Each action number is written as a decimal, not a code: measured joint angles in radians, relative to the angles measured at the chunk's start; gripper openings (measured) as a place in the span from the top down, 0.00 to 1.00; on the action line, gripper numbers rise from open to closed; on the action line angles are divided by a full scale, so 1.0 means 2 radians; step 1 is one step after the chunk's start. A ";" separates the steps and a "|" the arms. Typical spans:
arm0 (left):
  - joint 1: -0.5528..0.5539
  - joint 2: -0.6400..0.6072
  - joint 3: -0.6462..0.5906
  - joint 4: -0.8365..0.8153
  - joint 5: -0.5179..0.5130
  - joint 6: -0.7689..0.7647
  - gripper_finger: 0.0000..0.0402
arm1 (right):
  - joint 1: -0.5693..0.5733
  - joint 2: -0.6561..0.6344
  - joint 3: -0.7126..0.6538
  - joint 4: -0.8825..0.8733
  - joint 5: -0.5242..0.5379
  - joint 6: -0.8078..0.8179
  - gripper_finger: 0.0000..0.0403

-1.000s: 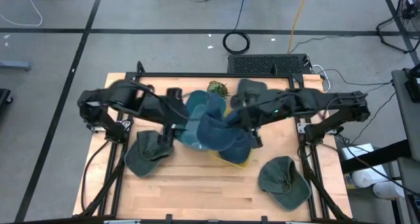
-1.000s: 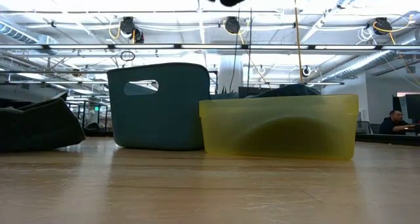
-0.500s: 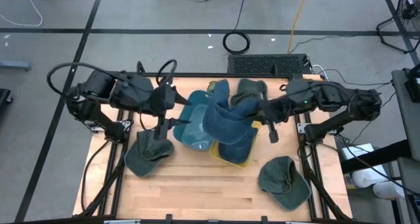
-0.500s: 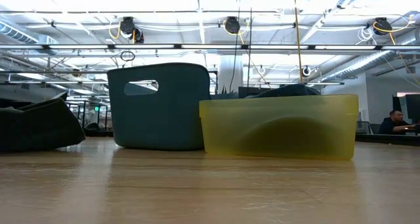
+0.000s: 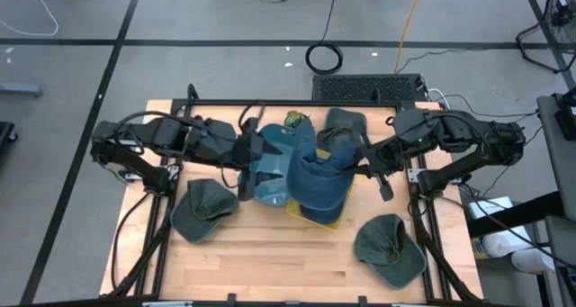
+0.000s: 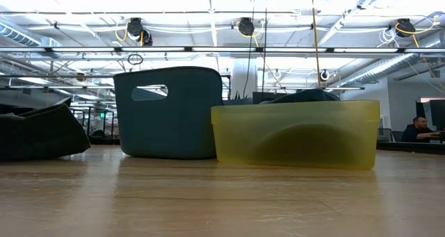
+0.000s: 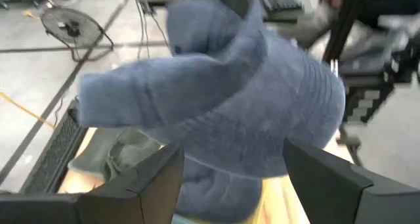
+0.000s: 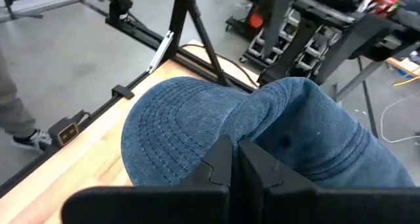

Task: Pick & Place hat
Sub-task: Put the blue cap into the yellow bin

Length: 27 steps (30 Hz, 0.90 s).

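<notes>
High view first: I see my right gripper (image 5: 364, 166) pinched tight on a blue denim hat (image 5: 310, 176), holding it above the yellow bin (image 5: 335, 219) at the middle of the table. In the right wrist view the two dark fingers (image 8: 226, 159) are closed together on the denim. My left gripper (image 5: 245, 158) hangs just beside the hat with its fingers spread fairly wide and nothing between them; the left wrist view shows the hat filling the gap ahead of them, untouched.

I judge this hat picked but not yet placed: it has not been let go, and it needs lowering into a bin. A teal bin (image 5: 261, 176) stands touching the yellow one. Three olive-green hats wait on the table: one at the front left (image 5: 202, 208), one at the front right (image 5: 390, 248), and one at the back (image 5: 342, 125) (beside something small, green and leafy that I cannot identify).

Underneath is a pale wooden table (image 5: 270, 262) framed by black rails. Low view shows both bins side by side, a bright workshop with ceiling trusses and lamps, and a seated person (image 6: 419, 128) far off at the right.
</notes>
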State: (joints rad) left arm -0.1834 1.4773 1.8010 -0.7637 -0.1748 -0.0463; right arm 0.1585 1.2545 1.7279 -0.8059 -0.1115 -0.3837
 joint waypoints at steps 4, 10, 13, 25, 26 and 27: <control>0.005 -0.050 -0.083 0.076 0.000 -0.026 0.33 | 0.000 0.000 0.000 -0.016 0.001 -0.012 1.00; 0.008 -0.106 -0.167 0.157 -0.005 -0.051 0.33 | 0.000 -0.003 -0.022 -0.023 0.004 -0.043 1.00; 0.008 -0.114 -0.181 0.164 -0.015 -0.058 0.33 | 0.000 -0.010 -0.052 -0.013 0.004 -0.049 1.00; 0.008 -0.115 -0.184 0.166 -0.017 -0.063 0.33 | -0.034 -0.089 -0.253 0.128 -0.041 -0.020 1.00; 0.008 -0.115 -0.184 0.166 -0.017 -0.063 0.33 | -0.037 -0.094 -0.269 0.140 -0.048 -0.016 1.00; 0.008 -0.115 -0.184 0.165 -0.017 -0.063 0.33 | -0.040 -0.098 -0.285 0.150 -0.051 -0.012 1.00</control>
State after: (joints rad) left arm -0.1677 1.2465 1.4322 -0.4328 -0.2081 -0.1715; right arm 0.0784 1.0576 1.1587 -0.5055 -0.2144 -0.4070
